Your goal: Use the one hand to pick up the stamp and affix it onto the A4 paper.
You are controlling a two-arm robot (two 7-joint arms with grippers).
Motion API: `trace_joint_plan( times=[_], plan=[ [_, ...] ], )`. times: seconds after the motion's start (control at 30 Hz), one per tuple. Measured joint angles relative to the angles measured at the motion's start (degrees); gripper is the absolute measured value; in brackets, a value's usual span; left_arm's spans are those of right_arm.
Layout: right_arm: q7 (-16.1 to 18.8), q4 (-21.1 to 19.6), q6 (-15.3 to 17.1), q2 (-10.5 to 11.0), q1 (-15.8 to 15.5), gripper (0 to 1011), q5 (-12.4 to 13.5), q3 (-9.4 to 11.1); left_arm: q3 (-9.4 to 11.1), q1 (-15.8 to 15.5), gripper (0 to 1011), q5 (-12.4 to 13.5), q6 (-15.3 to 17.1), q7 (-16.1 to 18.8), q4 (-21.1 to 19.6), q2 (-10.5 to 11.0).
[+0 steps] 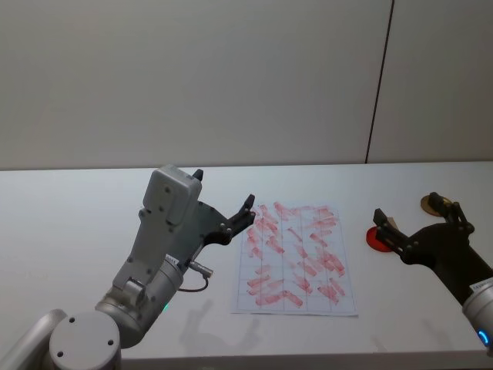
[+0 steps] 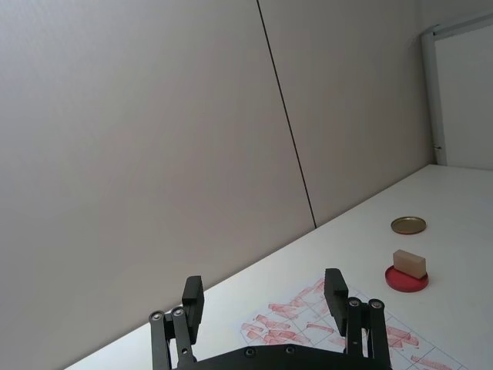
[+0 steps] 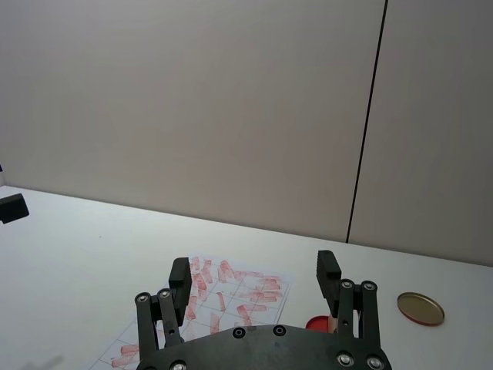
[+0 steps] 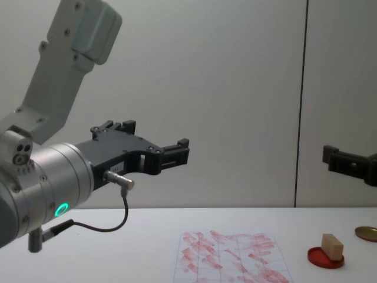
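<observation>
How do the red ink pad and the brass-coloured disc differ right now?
The red ink pad carries the wooden stamp; the brass-coloured disc is bare. The ink pad lies nearer the A4 paper, the disc farther back. Both are flat, round, and rest on the white table right of the paper.

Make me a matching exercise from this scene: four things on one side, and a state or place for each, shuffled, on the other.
Things:
1 stamp
2 A4 paper
3 brass disc
4 right gripper

States or places:
a open, holding nothing
b covered in red marks
c resting on the red ink pad
d to the robot's right of that pad, nothing on it

Pairs: 1-c, 2-b, 3-d, 4-a
</observation>
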Motion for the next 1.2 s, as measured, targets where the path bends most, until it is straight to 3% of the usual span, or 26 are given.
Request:
trace_joint_plan(
  times=[1.2],
  plan=[
    [-0.67, -0.12, 0.83, -0.31, 0.35, 1001, -0.66, 0.00, 0.00, 0.00, 993, 0.00, 0.00, 0.00, 0.00, 0.00]
  ],
)
